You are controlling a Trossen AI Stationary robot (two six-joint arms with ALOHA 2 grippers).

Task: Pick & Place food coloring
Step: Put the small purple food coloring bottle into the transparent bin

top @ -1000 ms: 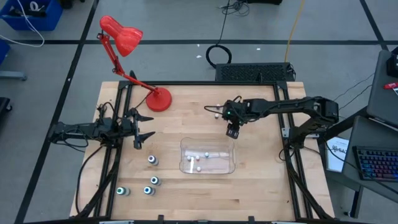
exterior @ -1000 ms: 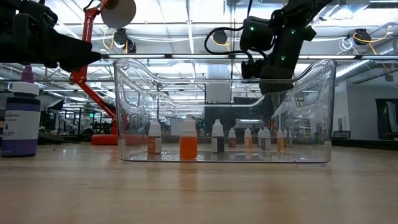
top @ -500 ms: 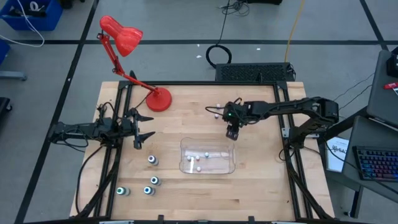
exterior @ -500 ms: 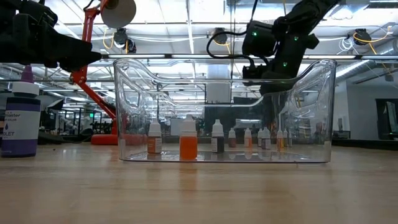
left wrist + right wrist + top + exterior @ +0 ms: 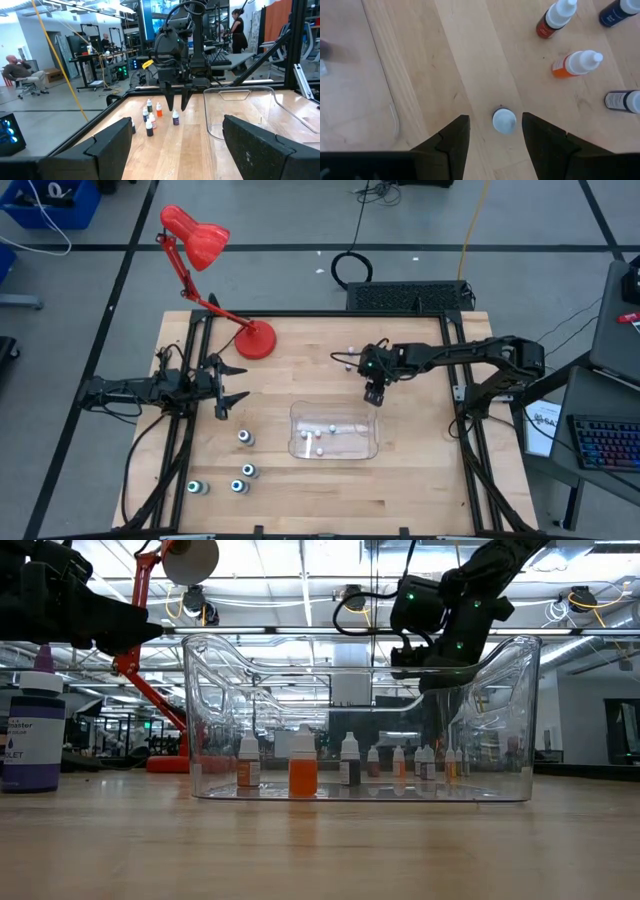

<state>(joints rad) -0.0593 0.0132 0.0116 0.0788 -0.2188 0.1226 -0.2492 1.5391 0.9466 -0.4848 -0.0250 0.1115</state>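
The right gripper (image 5: 492, 132) hung with fingers parted, empty, above a white-capped food coloring bottle (image 5: 504, 120) standing on bare wood beside the clear plastic tray (image 5: 334, 448); the left gripper (image 5: 228, 385) waited open, well apart.

Red desk lamp (image 5: 200, 250) at the table's far left corner, clear plastic tray (image 5: 370, 448) mid-table, keyboard (image 5: 608, 442) off right

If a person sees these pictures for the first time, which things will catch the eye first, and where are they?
The red desk lamp at the table's far left corner stands out most. Next is the clear plastic tray near the table's middle, with a few small food coloring bottles inside. Just beyond the tray, the right gripper hangs open above one white-capped bottle, while the left gripper waits open at the left edge.
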